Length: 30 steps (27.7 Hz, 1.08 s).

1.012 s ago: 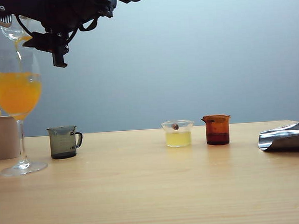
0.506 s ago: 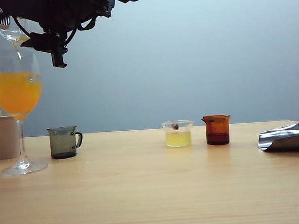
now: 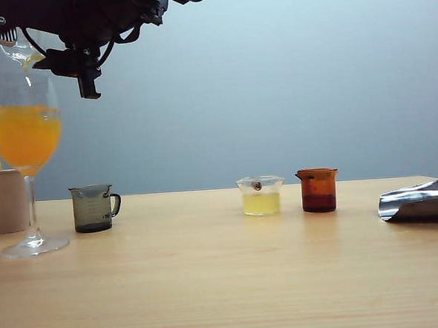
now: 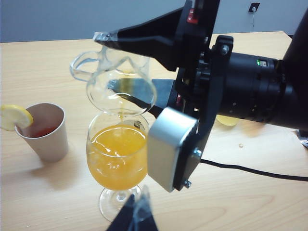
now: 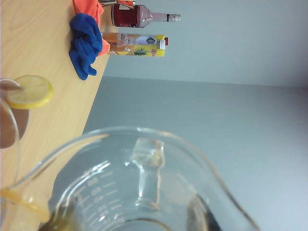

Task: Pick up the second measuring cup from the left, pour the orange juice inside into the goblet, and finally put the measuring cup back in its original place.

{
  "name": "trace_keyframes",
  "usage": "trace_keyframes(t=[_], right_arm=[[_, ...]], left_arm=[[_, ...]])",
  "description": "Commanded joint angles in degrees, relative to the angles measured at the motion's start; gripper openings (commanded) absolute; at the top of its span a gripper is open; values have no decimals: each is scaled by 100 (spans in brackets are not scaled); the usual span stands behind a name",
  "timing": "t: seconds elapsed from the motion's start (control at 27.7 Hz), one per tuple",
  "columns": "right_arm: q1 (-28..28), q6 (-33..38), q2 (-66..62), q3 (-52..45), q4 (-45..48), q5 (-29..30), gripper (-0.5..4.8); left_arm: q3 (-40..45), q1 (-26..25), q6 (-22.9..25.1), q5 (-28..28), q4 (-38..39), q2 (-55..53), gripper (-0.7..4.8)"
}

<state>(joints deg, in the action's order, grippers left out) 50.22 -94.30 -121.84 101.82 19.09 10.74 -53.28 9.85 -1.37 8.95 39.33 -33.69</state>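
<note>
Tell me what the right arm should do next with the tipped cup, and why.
Probably tip the measuring cup back upright. The right gripper holds it tilted over the goblet, only a thin trickle of orange juice falls, and the cup looks nearly empty. The left gripper waits high above the table.

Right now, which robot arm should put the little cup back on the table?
The right one, probably. Its end effector already holds the little cup, tipped over the wine glass with the juice nearly all poured. The left end effector hangs high above the table, holding nothing.
</note>
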Motion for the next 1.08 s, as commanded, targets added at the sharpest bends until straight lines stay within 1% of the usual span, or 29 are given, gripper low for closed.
trace_keyframes(t=[0.04,0.22,0.47,0.69,0.8,0.83,0.87,0.94,1.08], right_arm=[[24,623,48,55,175,4,-6],[22,1703,50,55,170,4,-6],[-20,3462,52,55,210,-81,-6],[-321,4395,63,55,240,-208,-6],[-494,5071,66,55,415,-214,-6],[-619,5543,66,55,590,-229,-6],[-682,5772,66,55,671,-264,-6],[-826,6334,66,55,804,-474,-6],[-990,7121,66,48,815,-804,-6]], left_arm=[[-28,2,-15,28,-33,9,-5],[-28,2,-15,28,-35,9,-5],[-28,2,-13,26,-33,9,-5],[-28,2,-13,28,-33,9,-5],[-28,0,-13,28,-35,9,-5],[-28,0,-13,28,-35,9,-5],[-28,0,-13,28,-35,9,-5],[-28,0,-11,28,-35,9,-5],[-28,0,-11,26,-37,9,-5]])
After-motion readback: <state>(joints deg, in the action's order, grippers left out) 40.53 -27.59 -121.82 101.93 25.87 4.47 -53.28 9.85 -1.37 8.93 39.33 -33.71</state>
